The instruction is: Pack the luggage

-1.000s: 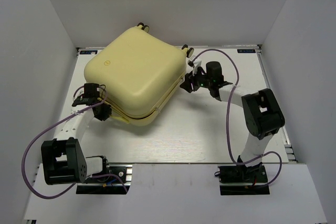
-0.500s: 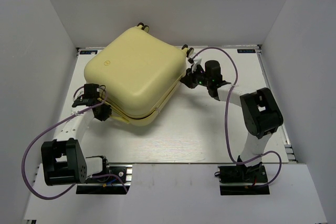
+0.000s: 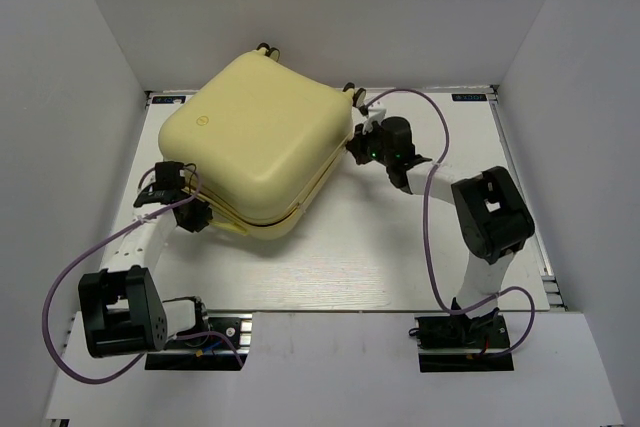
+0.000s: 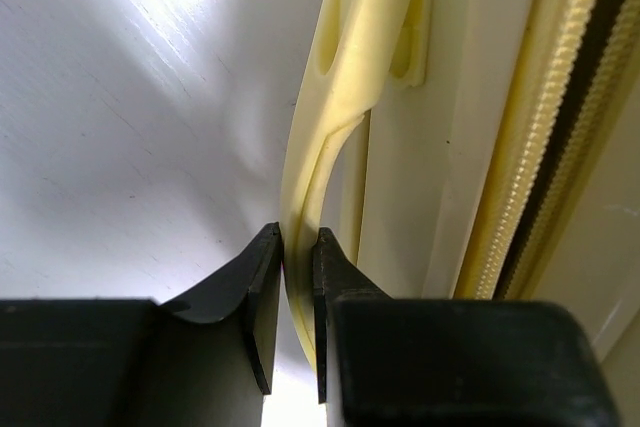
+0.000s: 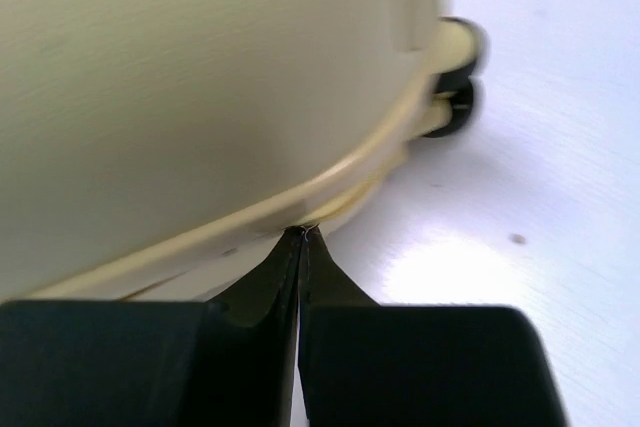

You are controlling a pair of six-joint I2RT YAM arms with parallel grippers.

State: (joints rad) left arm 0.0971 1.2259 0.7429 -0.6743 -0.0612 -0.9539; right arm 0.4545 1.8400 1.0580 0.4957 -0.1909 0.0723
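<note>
- Luggage [image 3: 255, 137]: lying shut and flat on the white tabletop [image 3: 400, 247], filling the upper left of centre in the top view, turned diamond-wise, with small wheels [image 3: 268, 49] pointing toward the top of the frame.
- Reaching in from the lower left of that view with the left claw [image 3: 200, 215], right at the luggage's lower-left edge.
- Pinching the pale yellow handle [image 4: 350, 57] between the left claw's two black fingers [image 4: 262, 287] low in the left wrist view, with the strap bowing away from the shell above the grip.
- Running up the right side of that same frame, a ribbed zipper band [image 4: 560, 97] beside a dark seam.
- Meeting the luggage's right-hand edge with the right claw [image 3: 357, 147], just right of centre in the top view.
- Showing the right claw pressed together in the right wrist view, tips touching the rim line between the two shells; not being able to tell whether anything thin is caught there.
- Sitting blurred at the upper right of that view, two dark wheels [image 5: 455, 97] at the luggage's corner.
</note>
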